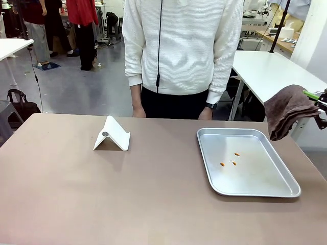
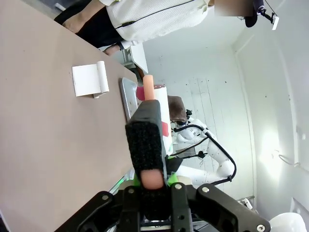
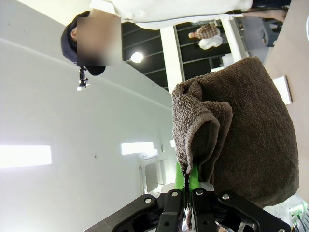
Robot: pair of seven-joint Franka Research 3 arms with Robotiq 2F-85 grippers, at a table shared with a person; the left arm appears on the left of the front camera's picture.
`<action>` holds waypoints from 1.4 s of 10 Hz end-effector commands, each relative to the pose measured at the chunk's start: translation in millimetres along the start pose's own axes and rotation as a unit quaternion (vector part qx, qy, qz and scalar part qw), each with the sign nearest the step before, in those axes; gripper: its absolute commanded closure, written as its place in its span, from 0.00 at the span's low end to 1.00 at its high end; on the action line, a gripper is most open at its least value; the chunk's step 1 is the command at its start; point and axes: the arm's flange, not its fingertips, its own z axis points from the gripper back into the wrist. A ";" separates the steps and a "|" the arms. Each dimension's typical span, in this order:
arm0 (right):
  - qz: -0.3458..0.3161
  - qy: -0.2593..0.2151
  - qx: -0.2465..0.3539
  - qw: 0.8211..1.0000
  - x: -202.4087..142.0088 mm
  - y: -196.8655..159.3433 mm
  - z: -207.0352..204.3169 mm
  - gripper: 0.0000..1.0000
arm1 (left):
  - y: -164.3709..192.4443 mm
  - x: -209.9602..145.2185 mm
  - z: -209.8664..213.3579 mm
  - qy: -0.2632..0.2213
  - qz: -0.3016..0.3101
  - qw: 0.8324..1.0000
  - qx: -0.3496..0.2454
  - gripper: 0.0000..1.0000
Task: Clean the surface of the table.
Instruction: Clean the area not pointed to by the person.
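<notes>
1. Table [image 1: 153, 204]: smooth taupe-brown top, spanning the front view from the near edge to the person; also seen from the left wrist [image 2: 43, 140]. It carried items 2 and 3.
2. White folded stand [image 1: 111, 134]: tent-shaped, on the table left of centre and towards the far edge, well apart from the tray.
3. Silver tray [image 1: 255, 178]: rectangular and shallow, on the right half of the table. Three small orange bits [image 1: 236, 154] lay close together on its floor, towards its far left part.
4. Brown cloth [image 1: 286, 109]: hung in folds above the table's far right corner, just beyond the tray's far right corner, clear of both.
5. Right fingers [image 3: 179, 183]: closed tightly on a fold of the brown cloth [image 3: 241, 130], green pads nearly meeting; seen at the right edge of the front view [image 1: 311, 94].
6. Left fingers [image 2: 179, 200]: closed on a black block-shaped tool [image 2: 145, 140] with a peach-coloured core, held above the table and pointing towards the tray [image 2: 126, 96].
7. Person [image 1: 181, 46]: white ribbed sweater, stood at the table's far edge, arms hanging, both hands near the edge.
</notes>
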 end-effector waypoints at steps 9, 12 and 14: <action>0.108 0.069 -0.342 0.931 -2.6 41.5 -32.7 0.97 | -5.6 -1.8 1.1 0.002 0.005 1.000 0.002 0.79; 0.171 0.028 -0.450 0.876 32.0 8.0 -51.2 0.97 | -5.6 -1.8 1.1 0.002 0.005 1.000 0.002 0.79; 0.203 -0.004 -0.497 0.844 50.1 -12.2 -63.6 0.97 | -5.6 -1.8 1.1 0.002 0.005 1.000 0.002 0.79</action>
